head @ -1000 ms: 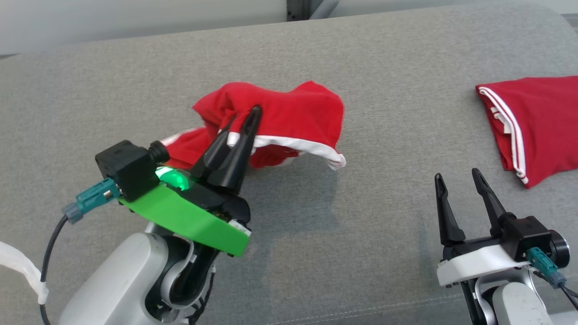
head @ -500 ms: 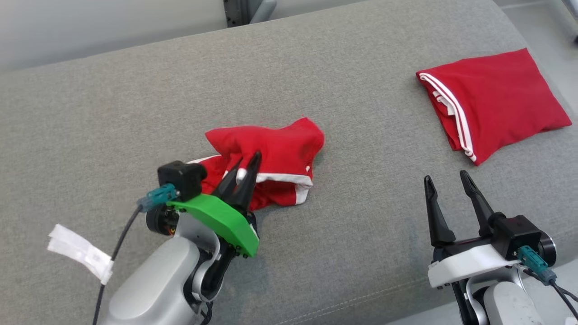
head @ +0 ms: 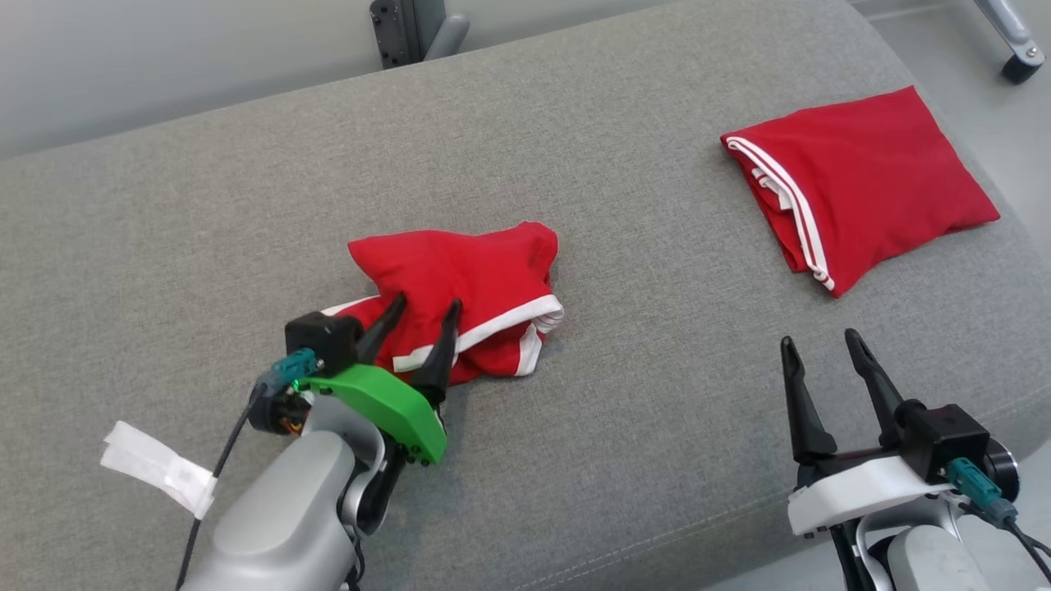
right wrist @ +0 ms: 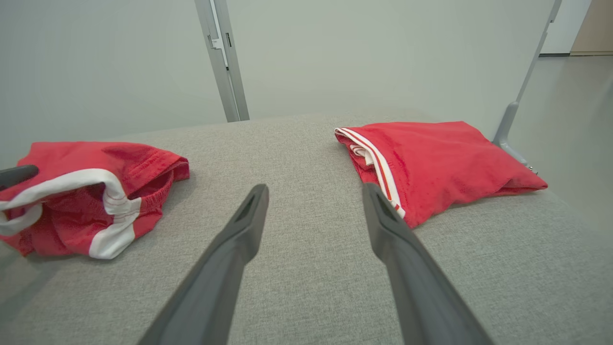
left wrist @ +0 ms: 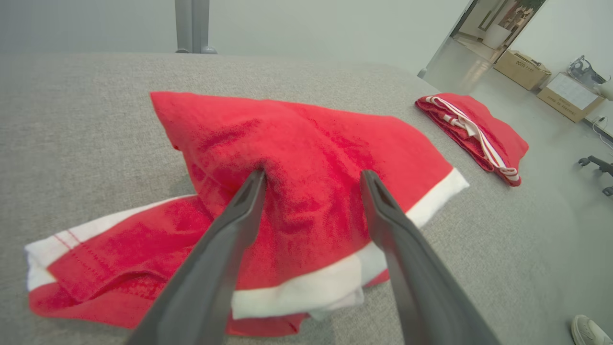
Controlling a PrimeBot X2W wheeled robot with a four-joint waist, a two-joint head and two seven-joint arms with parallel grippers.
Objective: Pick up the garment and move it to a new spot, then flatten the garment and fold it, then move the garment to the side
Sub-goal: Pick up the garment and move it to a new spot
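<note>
A crumpled red garment with white stripes [head: 468, 283] lies in a heap on the grey cushion [head: 657, 427]; it also appears as the red garment [left wrist: 306, 163] up close and the red garment [right wrist: 91, 191] at the left of the right wrist view. My left gripper [head: 425, 305] stands open, its fingers spread over the garment's near edge, tips resting on the cloth [left wrist: 313, 175]. My right gripper [head: 819, 340] is open above bare cushion at the lower right, well apart from the heap, and its fingers [right wrist: 316, 189] hold nothing.
A second red garment with white stripes, folded [head: 854, 185], lies at the cushion's far right [right wrist: 431, 163]. A metal post [head: 406, 29] stands behind the cushion. Floor with boxes [left wrist: 522, 69] and a chair wheel [head: 1018, 61] lies beyond the right edge.
My left gripper has opened and let go of the garment, which now rests slumped on the cushion. The camera has also shifted, bringing the folded garment further into view.
</note>
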